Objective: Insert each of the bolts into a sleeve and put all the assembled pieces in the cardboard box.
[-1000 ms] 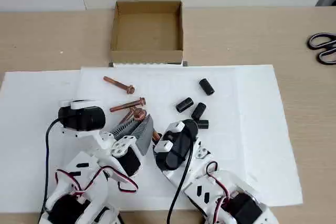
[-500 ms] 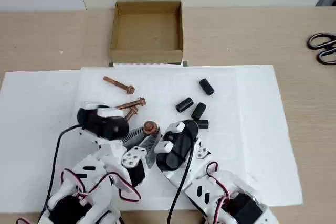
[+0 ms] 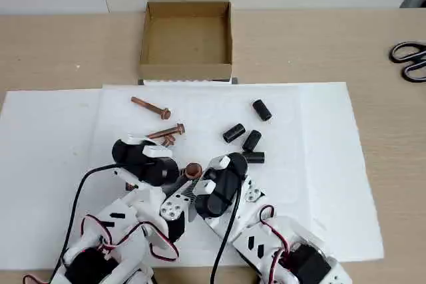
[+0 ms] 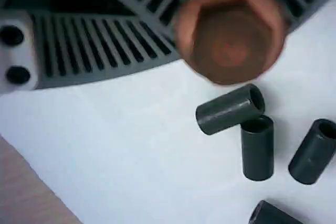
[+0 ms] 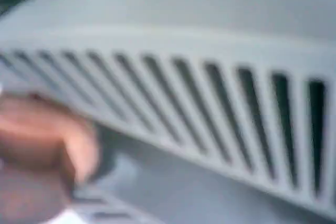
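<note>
The left claw [image 3: 189,176], clamped on a bolt [image 4: 229,38], has carried it from the other bolts [image 3: 151,106] toward five o'clock (sleeves [image 3: 251,140] now at its three o'clock); insertion looks next, then the box [image 3: 186,70] at twelve.

No text, label, number or sign can be read anywhere: the cardboard box [image 3: 186,71] has plain walls and the white paper sheet [image 3: 319,164] is unprinted

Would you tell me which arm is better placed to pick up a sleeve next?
Right, probably: the left gripper is shut on a bolt, and the nearest sleeve lies just beyond the right arm.
</note>
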Available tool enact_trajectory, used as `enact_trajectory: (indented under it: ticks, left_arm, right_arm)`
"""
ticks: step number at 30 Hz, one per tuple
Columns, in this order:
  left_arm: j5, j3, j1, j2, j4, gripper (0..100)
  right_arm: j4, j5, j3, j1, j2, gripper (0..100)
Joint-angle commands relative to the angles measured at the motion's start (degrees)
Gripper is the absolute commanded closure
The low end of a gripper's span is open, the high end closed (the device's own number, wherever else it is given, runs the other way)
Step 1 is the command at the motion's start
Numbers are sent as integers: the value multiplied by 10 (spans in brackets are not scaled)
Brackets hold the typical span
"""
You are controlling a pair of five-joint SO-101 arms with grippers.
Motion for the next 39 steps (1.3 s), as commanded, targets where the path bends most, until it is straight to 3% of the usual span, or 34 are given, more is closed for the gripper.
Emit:
enact_trajectory:
  ticks: [1, 8, 18, 31, 35, 39]
  left_arm:
    - [-8, 2, -2, 3, -9, 989]
    - [-6, 2, -3, 4, -6, 829]
    - [19, -14, -6, 4, -8, 823]
    - [0, -73, -85, 5, -5, 823]
    - [-2, -86, -114, 4, -8, 843]
    - [-4, -82, -173, 3, -8, 1000]
  right_arm:
    - [-16, 4, -25, 0, -7, 996]
    - [-14, 4, -25, 0, -7, 996]
    - [-15, 4, -11, 1, -7, 996]
    - [-13, 4, -6, 1, -7, 996]
    - [-15, 4, 8, 2, -7, 996]
    - [-16, 4, 11, 5, -7, 996]
